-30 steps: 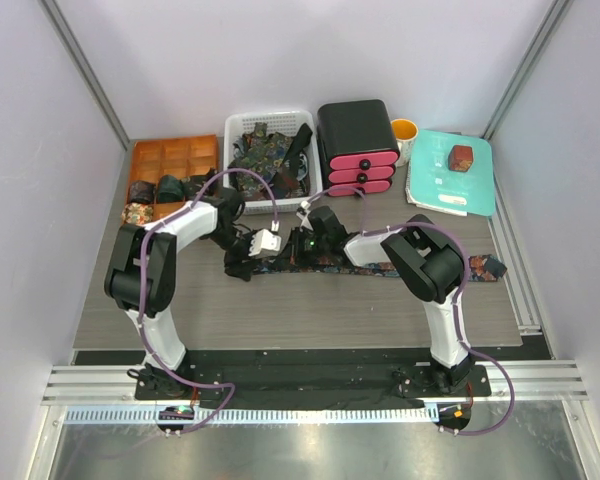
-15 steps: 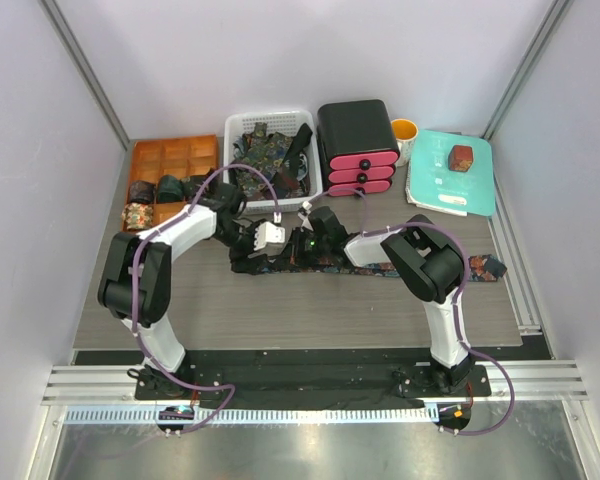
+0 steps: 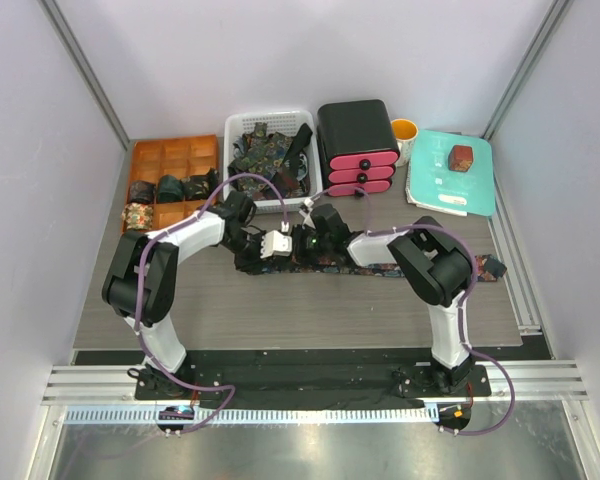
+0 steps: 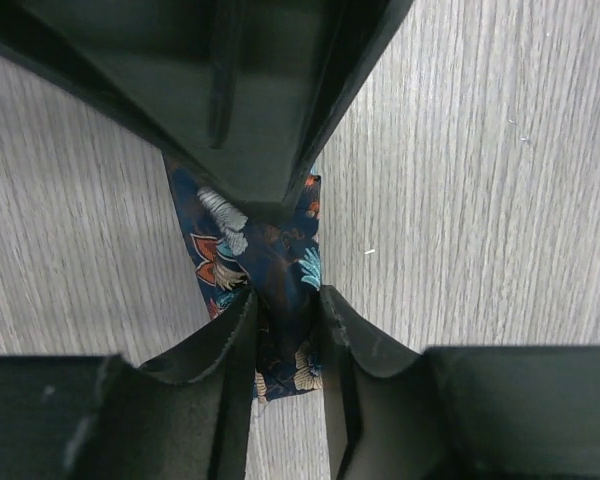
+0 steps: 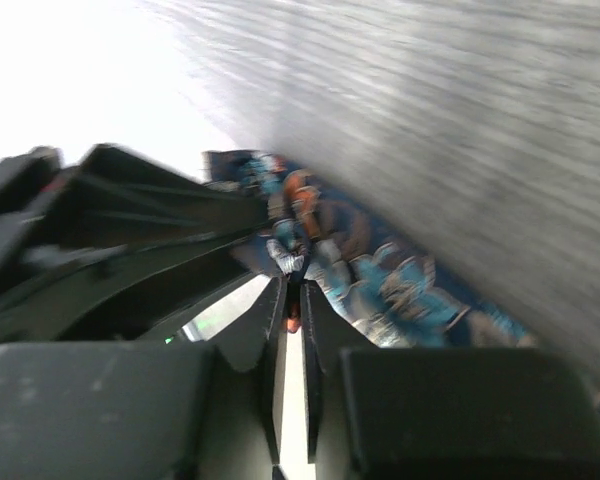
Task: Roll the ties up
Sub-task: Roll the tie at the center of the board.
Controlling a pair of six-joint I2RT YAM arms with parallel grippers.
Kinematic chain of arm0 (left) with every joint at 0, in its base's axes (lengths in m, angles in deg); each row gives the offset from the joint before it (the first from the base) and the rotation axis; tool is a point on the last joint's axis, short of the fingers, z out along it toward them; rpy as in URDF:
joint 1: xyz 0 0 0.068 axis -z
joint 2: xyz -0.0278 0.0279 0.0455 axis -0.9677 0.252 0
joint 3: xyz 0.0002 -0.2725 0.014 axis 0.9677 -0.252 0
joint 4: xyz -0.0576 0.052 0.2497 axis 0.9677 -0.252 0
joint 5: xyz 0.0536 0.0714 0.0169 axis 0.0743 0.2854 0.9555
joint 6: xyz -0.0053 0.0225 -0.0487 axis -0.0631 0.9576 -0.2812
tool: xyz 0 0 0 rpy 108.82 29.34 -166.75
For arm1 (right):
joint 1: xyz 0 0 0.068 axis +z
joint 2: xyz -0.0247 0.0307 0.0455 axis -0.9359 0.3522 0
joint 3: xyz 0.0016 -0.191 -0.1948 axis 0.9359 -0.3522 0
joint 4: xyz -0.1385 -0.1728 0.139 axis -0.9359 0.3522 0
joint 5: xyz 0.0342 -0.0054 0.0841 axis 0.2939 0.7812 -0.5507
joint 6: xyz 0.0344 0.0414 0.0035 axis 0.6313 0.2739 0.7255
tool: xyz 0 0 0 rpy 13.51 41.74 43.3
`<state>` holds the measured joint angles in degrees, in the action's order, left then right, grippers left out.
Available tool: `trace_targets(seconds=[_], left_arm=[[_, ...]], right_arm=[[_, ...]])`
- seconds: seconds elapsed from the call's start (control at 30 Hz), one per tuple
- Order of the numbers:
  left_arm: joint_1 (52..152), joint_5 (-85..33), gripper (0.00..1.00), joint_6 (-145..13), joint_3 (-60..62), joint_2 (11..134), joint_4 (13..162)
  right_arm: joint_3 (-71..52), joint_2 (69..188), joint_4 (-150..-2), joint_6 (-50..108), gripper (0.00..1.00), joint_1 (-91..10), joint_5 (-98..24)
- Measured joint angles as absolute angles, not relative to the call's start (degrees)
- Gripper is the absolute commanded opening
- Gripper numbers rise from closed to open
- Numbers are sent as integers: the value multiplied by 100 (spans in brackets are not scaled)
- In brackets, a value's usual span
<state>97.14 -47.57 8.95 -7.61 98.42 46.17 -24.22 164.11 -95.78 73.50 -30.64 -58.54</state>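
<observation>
left gripper [image 4: 287,300] narrows from wide to pinching tie [image 4: 270,245] end, table [image 4: 480,200] centre | right gripper [image 5: 293,290] nearly closed, hold unclear | roll likely starting

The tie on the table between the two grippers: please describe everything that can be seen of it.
The tie is a long narrow strip of dark blue fabric with a small orange, teal and white floral print. It lies unrolled, stretched flat across the grey table, its wider end on the right side. The left gripper pinches one bunched end. The right gripper, jaws almost together, has the fabric at its fingertips.
</observation>
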Motion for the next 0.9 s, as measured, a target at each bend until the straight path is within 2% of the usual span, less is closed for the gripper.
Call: trace_targets(seconds=[0.17,0.23,0.27,0.6,0.83,0.9], left_arm=[[9714,-4755,26,906,-789,9842,4683],[9714,-4757,25,917,-789,9842,4687],[9714,-4757,25,924,-789,9842,4687],[9714,-4762,23,946,-789,9842,4687],[9714,-4766,22,913,-798,9842,4707],[9714,-4770,22,876,-798,9840,4715]], right_arm=[[-2431,15932,-9303,7107,18,-3258,-5893],[-2431,15816,-9292,7037,21,-3372,-5880],[-2431,15788,-9292,7011,25,-3418,-5862],[-2083,16207,-8981,6690,27,-3484,-5504],[-1946,16424,-8529,6406,12,-3433,-5500],[-1946,16424,-8474,6362,11,-3420,-5530]])
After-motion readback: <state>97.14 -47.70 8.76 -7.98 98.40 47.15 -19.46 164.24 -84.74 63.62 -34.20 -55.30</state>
